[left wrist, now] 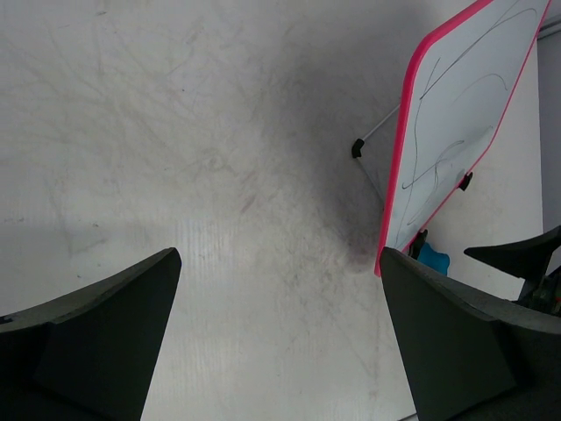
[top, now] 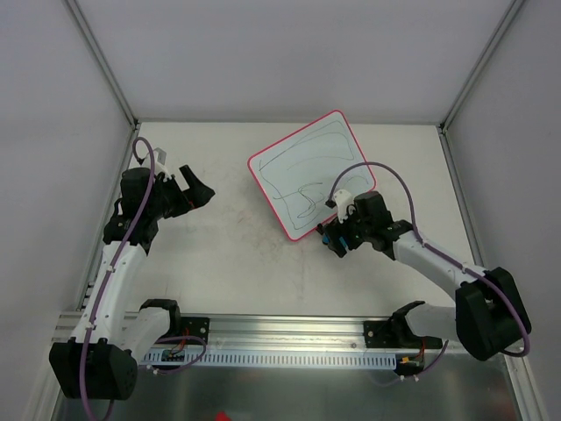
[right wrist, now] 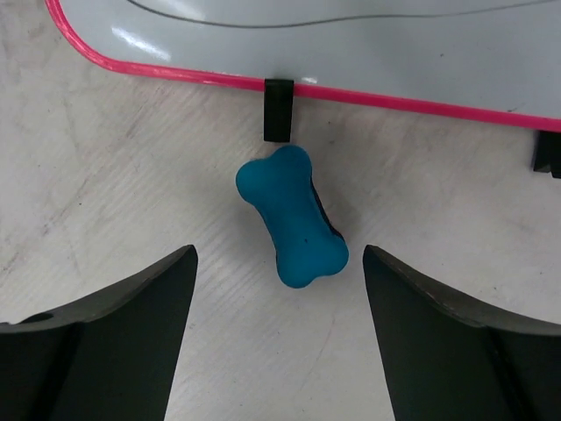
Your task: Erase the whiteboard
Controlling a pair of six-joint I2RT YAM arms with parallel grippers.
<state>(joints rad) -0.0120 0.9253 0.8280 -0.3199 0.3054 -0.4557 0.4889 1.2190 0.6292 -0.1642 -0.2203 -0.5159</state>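
Note:
The whiteboard [top: 311, 175], white with a pink-red rim and dark scribbled lines, lies tilted on the table at centre right. It also shows in the left wrist view [left wrist: 456, 123] and the right wrist view [right wrist: 351, 44], with black feet [right wrist: 279, 110] on its near edge. A blue bone-shaped eraser [right wrist: 292, 215] lies on the table just below that edge, also visible in the left wrist view [left wrist: 431, 259]. My right gripper [right wrist: 278, 263] is open just short of the eraser, beside the board's near edge [top: 331, 239]. My left gripper [top: 200, 189] is open and empty, left of the board [left wrist: 279, 263].
The table surface [top: 228, 254] is scuffed white, walled by white panels with metal posts [top: 101, 61] at the back corners. A slotted metal rail [top: 289, 338] runs along the near edge between the arm bases.

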